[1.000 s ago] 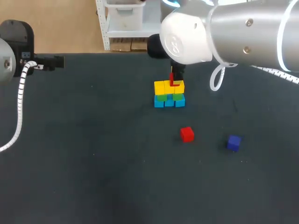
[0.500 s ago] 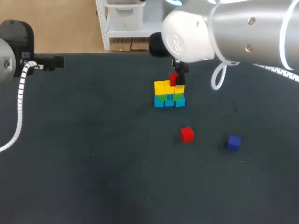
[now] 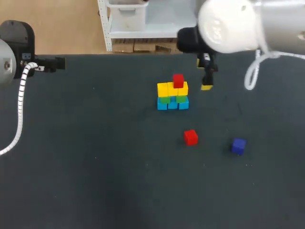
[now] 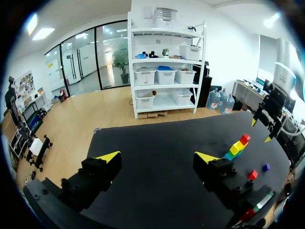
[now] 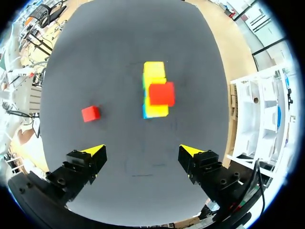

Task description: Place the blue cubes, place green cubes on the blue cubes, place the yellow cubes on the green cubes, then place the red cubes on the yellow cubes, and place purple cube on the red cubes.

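A small cube stack [image 3: 172, 95] stands at the table's far middle: light blue cubes [image 3: 172, 104] at the bottom, green [image 3: 165, 99] above them, then yellow [image 3: 163, 88]. One red cube [image 3: 178, 80] sits on the yellow row's right part. My right gripper [image 3: 207, 83] hangs open and empty, up and to the right of the stack. In its wrist view the right gripper [image 5: 142, 150] has the stack [image 5: 155, 71] and the top red cube [image 5: 162, 94] ahead. A loose red cube [image 3: 190, 137] and a dark purple cube [image 3: 238, 145] lie nearer. My left gripper [image 4: 157, 157] is open and empty, far from the stack [image 4: 234, 150].
My left arm [image 3: 14, 47] stays at the table's far left edge. The dark table [image 3: 95, 157] is bare across its left and front parts. The loose red cube [image 5: 90, 113] lies off to one side of the stack in the right wrist view.
My right gripper opened and left the red cube on the yellow row. It then rose and drew away to the right. The left arm has not moved.
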Action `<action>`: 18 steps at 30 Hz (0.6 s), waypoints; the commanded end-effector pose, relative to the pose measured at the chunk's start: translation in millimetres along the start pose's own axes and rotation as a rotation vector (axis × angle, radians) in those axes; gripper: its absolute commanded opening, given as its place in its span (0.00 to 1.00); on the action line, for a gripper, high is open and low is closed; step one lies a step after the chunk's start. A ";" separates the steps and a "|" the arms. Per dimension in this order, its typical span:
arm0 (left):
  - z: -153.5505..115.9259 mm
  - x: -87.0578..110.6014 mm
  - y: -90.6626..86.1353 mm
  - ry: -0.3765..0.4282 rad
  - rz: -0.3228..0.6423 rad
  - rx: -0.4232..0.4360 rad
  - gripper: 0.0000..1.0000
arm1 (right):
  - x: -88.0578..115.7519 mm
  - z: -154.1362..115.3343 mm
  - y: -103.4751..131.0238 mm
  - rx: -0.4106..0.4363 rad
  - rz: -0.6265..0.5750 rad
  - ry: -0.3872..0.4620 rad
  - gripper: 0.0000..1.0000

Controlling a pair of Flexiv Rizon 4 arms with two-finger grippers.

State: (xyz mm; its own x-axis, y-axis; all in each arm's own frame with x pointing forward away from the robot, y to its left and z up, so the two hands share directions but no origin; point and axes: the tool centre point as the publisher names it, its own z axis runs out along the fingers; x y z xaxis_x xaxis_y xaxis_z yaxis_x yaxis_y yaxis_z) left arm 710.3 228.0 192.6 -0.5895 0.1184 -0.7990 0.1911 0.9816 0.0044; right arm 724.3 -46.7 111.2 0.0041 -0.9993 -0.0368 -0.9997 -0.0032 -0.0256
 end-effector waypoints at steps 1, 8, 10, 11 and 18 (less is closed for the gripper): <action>-0.1 0.3 0.3 -0.001 0.000 0.001 1.00 | 29.8 -2.4 46.0 0.086 0.002 -0.110 1.00; -0.1 0.3 0.3 -0.001 0.000 0.001 1.00 | 40.9 7.1 94.0 0.072 -0.035 -0.165 1.00; -0.1 0.3 0.3 -0.001 0.000 0.001 1.00 | 40.6 10.3 104.5 0.074 -0.046 -0.167 1.00; -0.1 0.3 0.3 -0.001 0.000 0.001 1.00 | 39.3 11.7 108.5 0.076 -0.050 -0.170 1.00; -0.1 0.3 0.3 -0.001 0.000 0.001 1.00 | 22.7 29.5 123.7 0.085 -0.085 -0.158 1.00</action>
State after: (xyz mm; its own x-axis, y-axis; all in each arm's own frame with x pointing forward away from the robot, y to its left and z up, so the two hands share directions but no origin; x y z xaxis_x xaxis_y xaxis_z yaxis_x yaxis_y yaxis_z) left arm 710.3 228.0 192.6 -0.5895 0.1184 -0.7990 0.1912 0.9815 0.0044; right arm 613.2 -73.6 83.6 0.0934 -0.9776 -0.1885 -0.9954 -0.0960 0.0046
